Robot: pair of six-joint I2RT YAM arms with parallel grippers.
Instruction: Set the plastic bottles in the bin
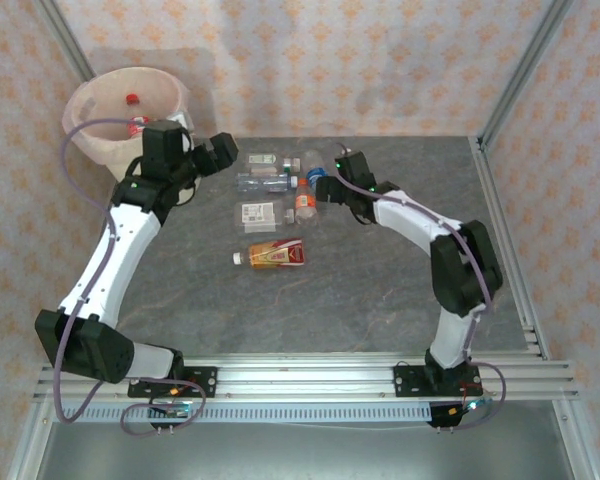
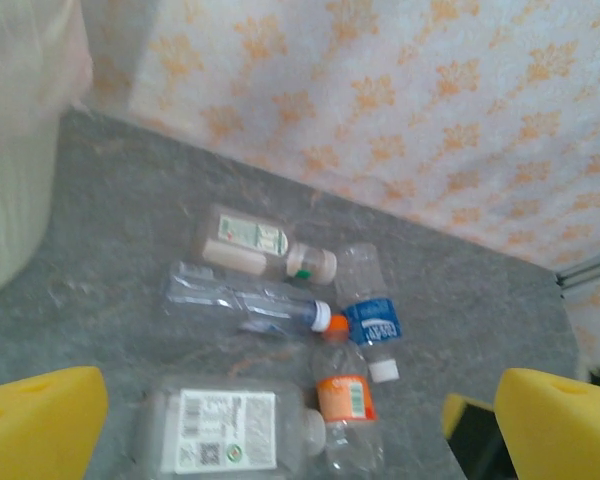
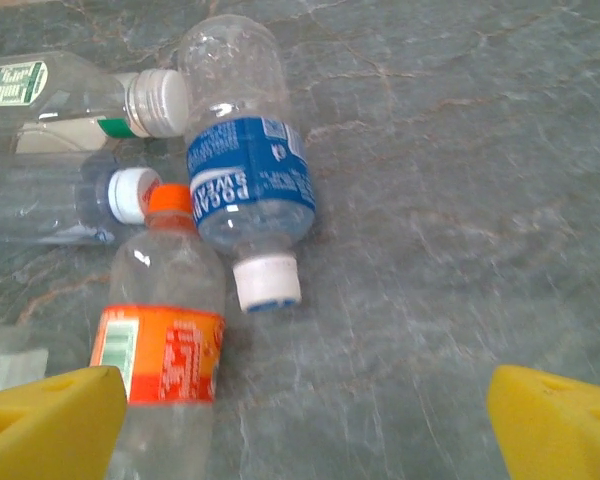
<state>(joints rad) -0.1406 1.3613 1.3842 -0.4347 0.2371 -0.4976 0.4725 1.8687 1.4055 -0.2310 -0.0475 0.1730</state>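
Far left corner: the bin (image 1: 84,118), cream with a pinkish liner, and already inside it a bottle with a red cap (image 1: 132,99) and a red label (image 1: 139,126). Just right of the bin, the left tool (image 1: 228,150), up over the tabletop (image 1: 380,290), yellow pads (image 2: 35,425) flung wide, fully open and holding nothing. Ahead of it, a cluster of five lying flat: green-label bottle (image 2: 250,243) farthest back, crushed clear bottle (image 2: 235,300) just in front, blue-label bottle (image 2: 372,318) off to the right with its white cap toward the camera, orange-label bottle (image 2: 345,400) nearer, square bottle (image 2: 225,432) with a white label right beside that. Across the way, the right tool (image 1: 327,184), low and close in on the same cluster, pads (image 3: 555,425) spread apart too, open, gripping nothing. Dead ahead of it, the blue-label bottle, just beside the orange-label bottle, orange cap touching the white cap of the crushed clear bottle. Well apart from all that, nearer the arm bases, a red-and-orange bottle (image 1: 271,255) alone on its side.
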